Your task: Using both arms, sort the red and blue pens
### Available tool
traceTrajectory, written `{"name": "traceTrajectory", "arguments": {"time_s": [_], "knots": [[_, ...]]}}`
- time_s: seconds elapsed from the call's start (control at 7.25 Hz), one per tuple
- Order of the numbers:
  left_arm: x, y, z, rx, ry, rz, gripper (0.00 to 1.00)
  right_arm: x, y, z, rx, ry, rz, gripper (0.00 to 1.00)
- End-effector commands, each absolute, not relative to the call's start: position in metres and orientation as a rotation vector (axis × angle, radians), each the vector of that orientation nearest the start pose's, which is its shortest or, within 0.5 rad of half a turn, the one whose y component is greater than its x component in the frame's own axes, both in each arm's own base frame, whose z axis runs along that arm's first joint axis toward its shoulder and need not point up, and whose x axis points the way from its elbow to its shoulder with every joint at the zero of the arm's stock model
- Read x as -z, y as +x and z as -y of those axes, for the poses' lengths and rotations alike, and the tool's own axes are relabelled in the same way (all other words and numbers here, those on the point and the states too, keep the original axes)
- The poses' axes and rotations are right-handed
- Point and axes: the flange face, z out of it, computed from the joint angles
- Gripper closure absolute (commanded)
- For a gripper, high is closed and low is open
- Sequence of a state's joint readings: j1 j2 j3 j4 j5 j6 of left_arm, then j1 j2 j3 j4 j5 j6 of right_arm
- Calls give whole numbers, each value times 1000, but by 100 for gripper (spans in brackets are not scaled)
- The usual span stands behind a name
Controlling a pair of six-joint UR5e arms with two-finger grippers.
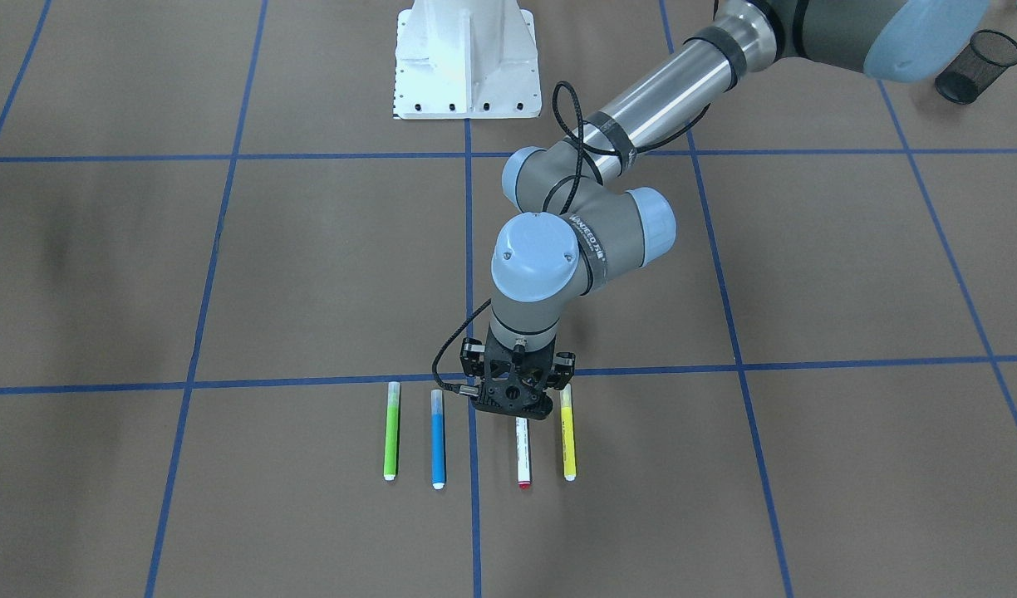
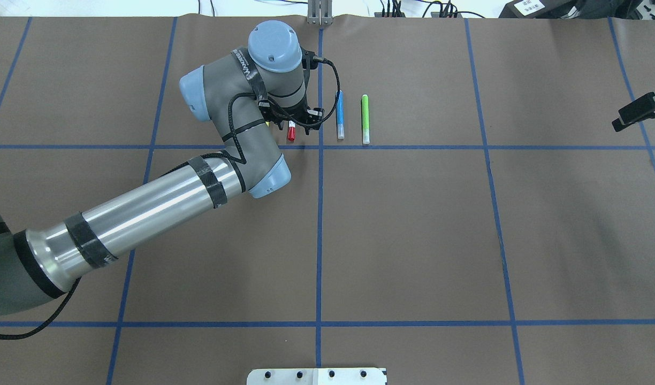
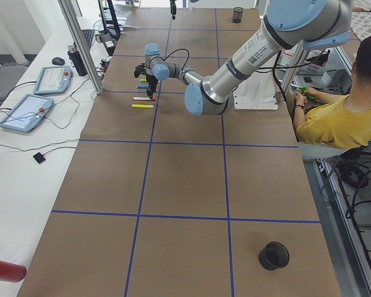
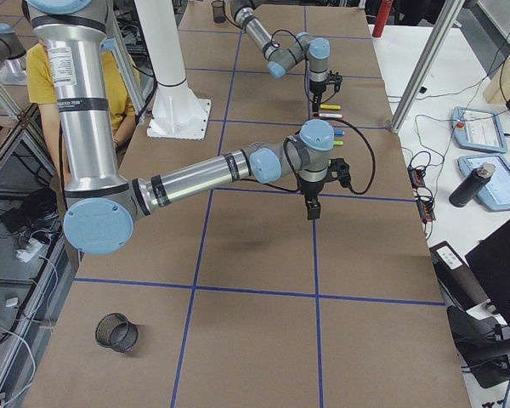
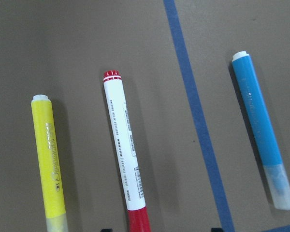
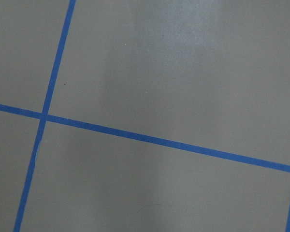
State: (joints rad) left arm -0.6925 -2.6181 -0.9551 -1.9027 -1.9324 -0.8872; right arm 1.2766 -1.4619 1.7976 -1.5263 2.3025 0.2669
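Four pens lie in a row beside a blue tape line. The red pen [image 5: 125, 150] has a white barrel and a red cap [image 2: 291, 131]. The blue pen [image 5: 262, 130] lies across the tape line from it, also seen as the blue pen [image 1: 438, 438]. My left gripper [image 1: 515, 400] hangs open just above the red pen's cap end. Its two fingertips [image 5: 106, 229] peek in at the bottom of the left wrist view on either side of the pen, holding nothing. My right gripper [image 2: 640, 111] hovers far off at the table's right edge, its jaws wide open.
A yellow pen [image 1: 567, 433] lies on the red pen's other side and a green pen [image 1: 391, 432] beyond the blue one. A black mesh cup [image 1: 978, 65] stands near the left arm's base, another cup [image 4: 117, 331] on the right. A seated person [image 3: 334, 105] is beside the table.
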Motion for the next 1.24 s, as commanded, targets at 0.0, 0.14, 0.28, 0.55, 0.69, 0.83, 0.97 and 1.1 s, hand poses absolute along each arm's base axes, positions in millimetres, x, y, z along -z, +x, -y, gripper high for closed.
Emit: {"name": "traceTrajectory", "arguments": {"time_s": [0.0,0.14,0.28,0.55,0.69,0.83,0.97,1.1], "knots": [[-217,604,628,-127,204,-789,42,-488,-94,533,168,146,795,0],[-222,606,629,-126,201,-783,48,-487,-95,533,171,146,796,0],[-226,608,631,-124,211,-781,50,-486,-96,534,174,149,797,0],[-227,609,633,-119,216,-773,55,-487,-97,534,174,147,796,0],[-225,609,633,-119,217,-775,61,-486,-97,534,175,148,797,0],[-222,609,633,-119,219,-777,70,-486,-97,534,175,148,797,0],[-222,610,632,-121,219,-778,74,-486,-97,534,175,148,797,0],[-221,615,626,-128,216,-779,82,-486,-97,534,175,148,797,0]]}}
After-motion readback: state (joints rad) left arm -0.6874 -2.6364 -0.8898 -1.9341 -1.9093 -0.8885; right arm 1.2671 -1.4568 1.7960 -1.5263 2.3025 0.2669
